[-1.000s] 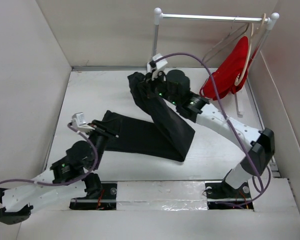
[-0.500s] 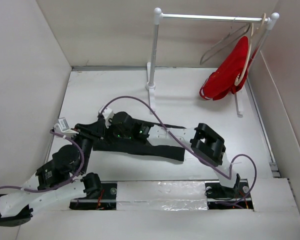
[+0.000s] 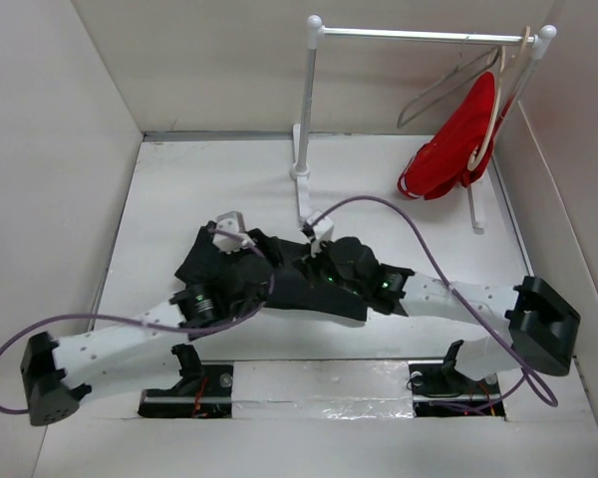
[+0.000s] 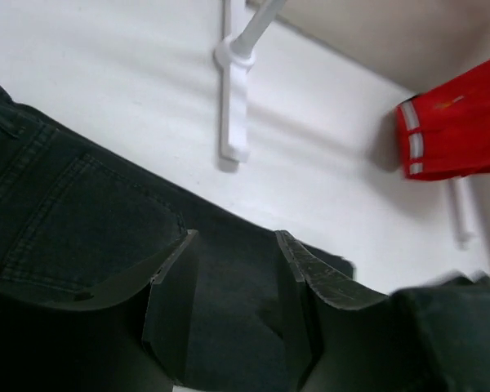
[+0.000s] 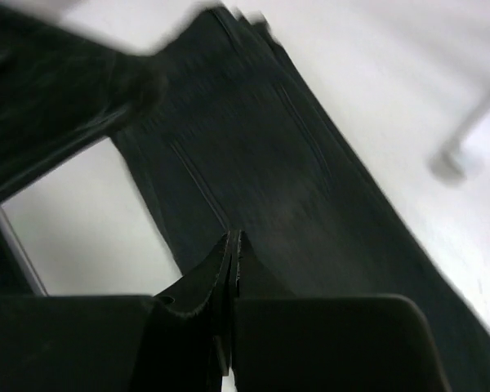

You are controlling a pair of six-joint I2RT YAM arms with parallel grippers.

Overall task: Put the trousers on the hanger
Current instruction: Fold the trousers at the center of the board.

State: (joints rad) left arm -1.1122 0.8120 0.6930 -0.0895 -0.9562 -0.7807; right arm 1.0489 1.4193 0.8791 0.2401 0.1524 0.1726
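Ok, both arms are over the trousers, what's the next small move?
Probably lower the left fingers and close them on the black soft-fabric trousers: they stand open over the flat cloth, gripping nothing, while the right fingers are shut.

Shows right gripper (image 5: 232, 245) with fingertips pressed together, no gap, tips over the black trousers (image 5: 286, 180); cannot tell if cloth is pinched. Shows the cloth running diagonally top left to bottom right, seam lines visible, white table (image 5: 73, 220) on both sides. Also catches a blurred dark shape (image 5: 57, 90) top left and a blurred white post foot (image 5: 453, 159) at right.
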